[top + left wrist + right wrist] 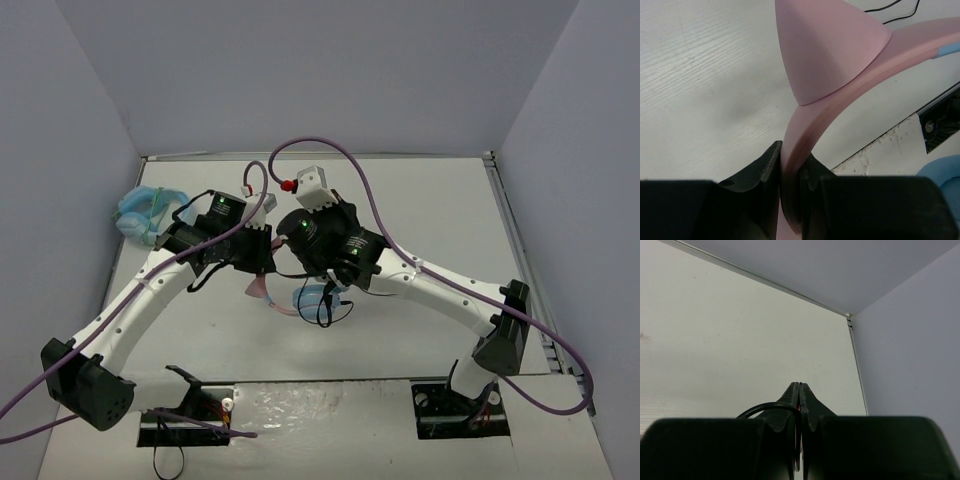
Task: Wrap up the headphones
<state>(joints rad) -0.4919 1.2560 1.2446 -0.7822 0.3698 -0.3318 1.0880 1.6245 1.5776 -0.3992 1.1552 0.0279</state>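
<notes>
The headphones hang between my two grippers at the table's middle, with the pink headband (262, 290) and a light blue ear cup (312, 298) showing. My left gripper (262, 272) is shut on the headband (840, 115) just below a pink cat ear (825, 45); both pads press the band in the left wrist view (791, 155). A blue ear cup (942, 170) shows at the lower right. My right gripper (335, 212) is shut on the thin black cable (765, 407), which loops out to the left of the closed fingertips (799, 387). More cable hangs under the ear cup (325, 310).
An all-light-blue looped item (145, 215) lies at the back left by the wall. Purple robot cables (370, 200) arc over the arms. Walls enclose the table at the left, back and right. The mounting plate (330, 400) runs along the near edge.
</notes>
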